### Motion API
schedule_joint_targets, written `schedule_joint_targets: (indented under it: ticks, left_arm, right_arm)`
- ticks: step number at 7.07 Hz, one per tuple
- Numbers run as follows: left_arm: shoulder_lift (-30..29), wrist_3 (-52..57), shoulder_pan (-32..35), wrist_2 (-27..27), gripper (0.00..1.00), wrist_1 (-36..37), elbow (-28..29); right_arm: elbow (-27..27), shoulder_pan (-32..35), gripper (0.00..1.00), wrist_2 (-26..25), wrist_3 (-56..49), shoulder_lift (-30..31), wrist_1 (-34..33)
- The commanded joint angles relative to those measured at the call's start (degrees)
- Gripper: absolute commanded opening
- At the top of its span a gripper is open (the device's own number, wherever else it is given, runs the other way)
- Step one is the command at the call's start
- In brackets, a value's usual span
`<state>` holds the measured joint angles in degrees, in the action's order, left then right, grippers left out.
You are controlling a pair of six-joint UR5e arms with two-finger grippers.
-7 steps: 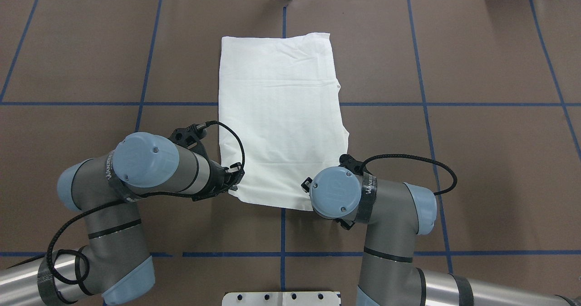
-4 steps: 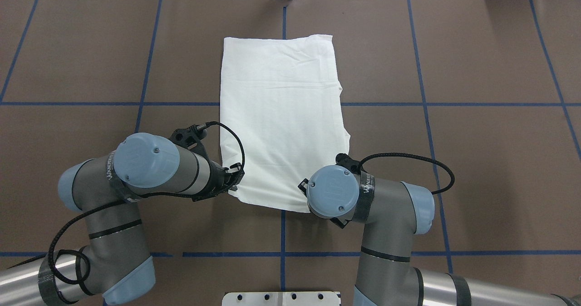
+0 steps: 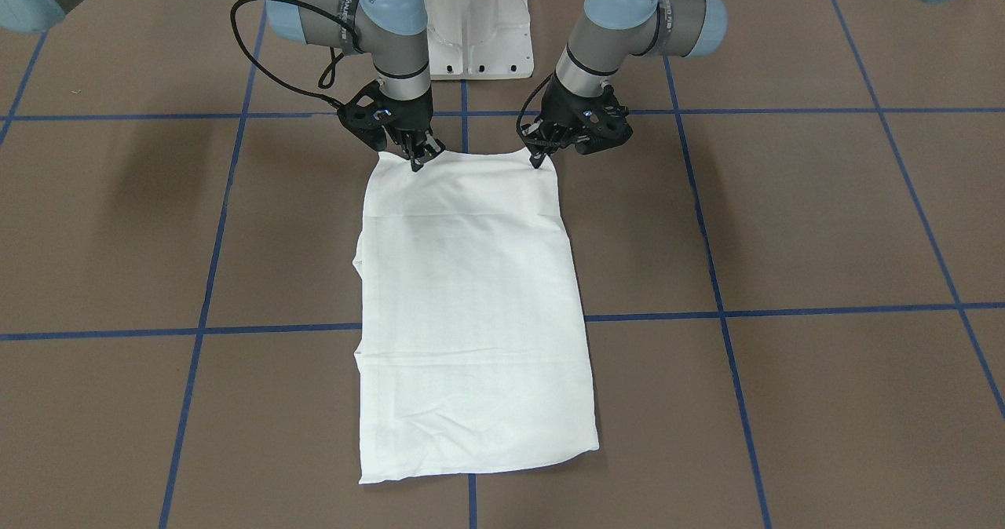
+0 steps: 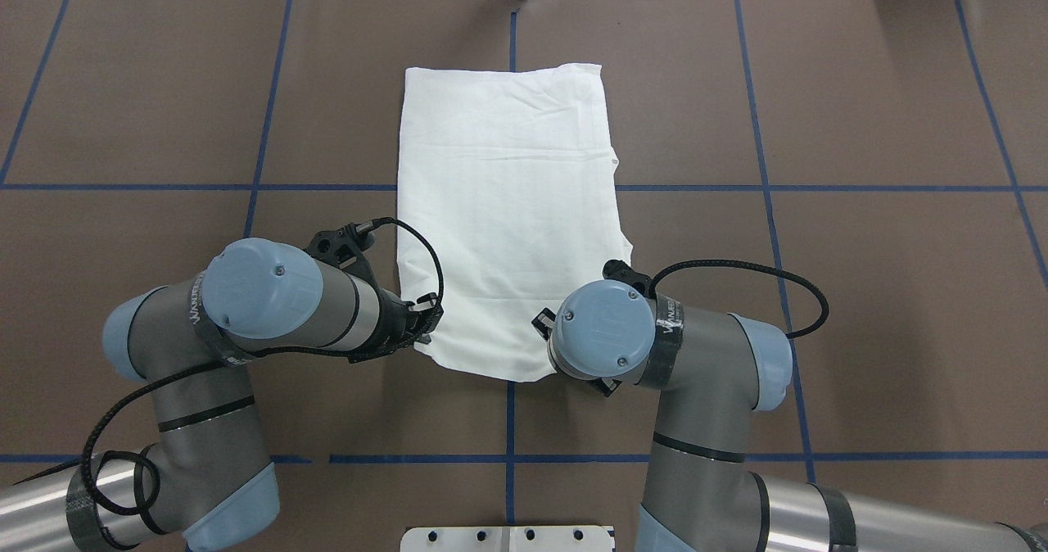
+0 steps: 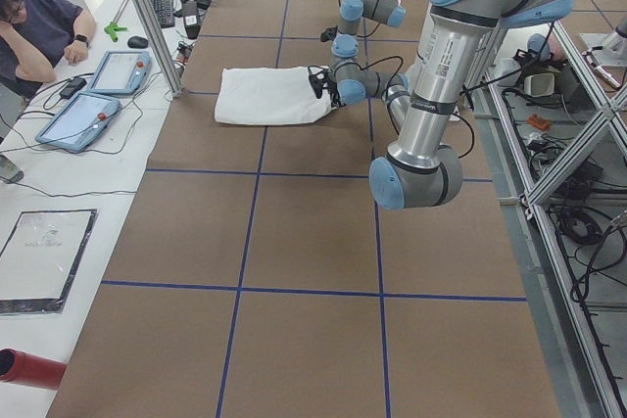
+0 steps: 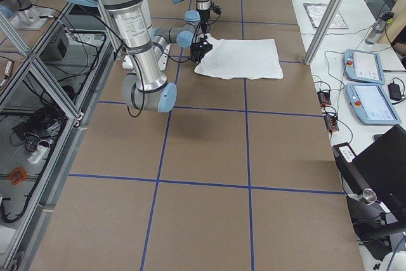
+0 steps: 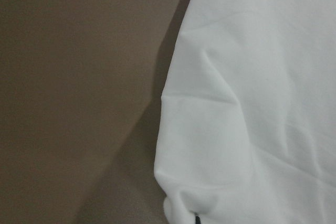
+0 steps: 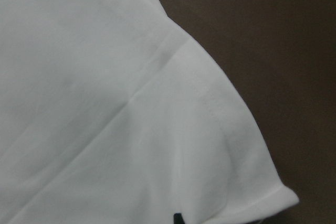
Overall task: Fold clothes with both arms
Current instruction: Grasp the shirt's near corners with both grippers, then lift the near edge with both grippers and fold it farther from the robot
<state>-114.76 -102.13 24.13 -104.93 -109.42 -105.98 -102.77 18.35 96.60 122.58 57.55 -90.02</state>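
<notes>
I'm clamping the white T-shirt (image 4: pixel 508 208) at its two near corners, and both pairs of fingers are closed on cloth. Left gripper (image 3: pixel 539 158) is holding the near-left corner and right gripper (image 3: pixel 416 160) the near-right one. The hem between them is bowing slightly, with the corners riding just off the brown table (image 4: pixel 901 290). The rest of the T-shirt is lying flat as a long folded rectangle. It's running away from me along the centre blue tape line (image 4: pixel 509 421), and its far end is reaching past the cross line toward the operators' side. Both wrist cameras are showing only white cloth against the table, plus a sliver of black fingertip (image 8: pixel 178 219) at the bottom edge. The white pedestal base (image 3: pixel 471 27) is sitting behind both grippers, apart from the T-shirt
</notes>
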Motion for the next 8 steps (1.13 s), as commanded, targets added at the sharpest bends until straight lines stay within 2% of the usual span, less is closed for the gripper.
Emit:
schedule_joint_targets:
  ticks: [1,2,4,5,6,8]
  left_arm:
    - [0.5,-0.09,-0.05,-0.45,0.0,0.26,-2.99]
    - [0.85,-0.09,-0.57,-0.71,0.0,0.52,-6.4]
    - [1.65,-0.53,-1.1,-8.33,0.0,8.74,-14.04]
    - [2.08,-0.7,-3.28,-9.4,0.0,13.05,-18.25]
    - [2.17,-0.88,-4.95,-9.5,0.0,16.14,-21.17]
    - [1.74,-0.88,-6.02,-9.5,0.0,16.34,-20.85]
  right_arm:
    - [-4.53,0.38,0.0,4.18,0.03,2.04,-0.24]
    - [-7.68,0.29,0.0,6.91,-0.06,2.91,-0.76]
    - [-13.04,0.29,0.0,16.2,-0.15,6.16,-0.77]
    - [-15.42,0.11,0.0,18.78,-0.15,6.7,-0.86]
    - [-18.05,-1.02,0.0,18.89,-0.24,7.05,-0.77]
    - [-17.21,-0.77,0.0,17.67,-1.55,6.62,-0.6]
